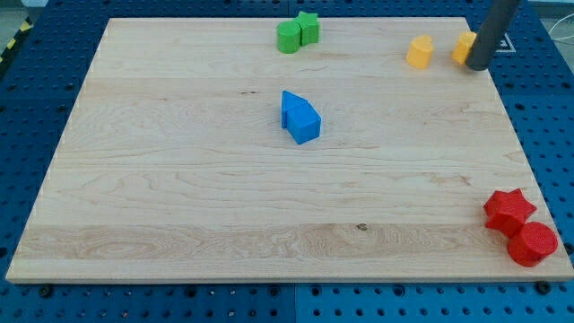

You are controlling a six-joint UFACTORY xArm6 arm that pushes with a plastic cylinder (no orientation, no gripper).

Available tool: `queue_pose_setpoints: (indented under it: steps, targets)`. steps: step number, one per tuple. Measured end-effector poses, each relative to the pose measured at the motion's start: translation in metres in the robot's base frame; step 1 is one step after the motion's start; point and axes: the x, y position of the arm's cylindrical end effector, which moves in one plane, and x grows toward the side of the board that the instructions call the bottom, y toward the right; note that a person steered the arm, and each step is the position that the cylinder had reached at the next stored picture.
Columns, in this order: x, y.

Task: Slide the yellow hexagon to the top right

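Near top right, yellow hexagon, left of my tip

yellow hexagon, green star, red star

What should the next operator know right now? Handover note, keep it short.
Tool: bare rod, my tip at the board's top right, touching the right side of a yellow block it partly hides; that block's shape is unclear.
A second yellow block, apparently a heart, stands apart to the view's left.
Done: both yellows are near the top right.
Left: confirm which is the hexagon, nudge it into the corner if needed.
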Motion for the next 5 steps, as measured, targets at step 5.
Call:
queue_pose_setpoints:
  steps: [5]
  targets:
    - [-0.055, 0.000]
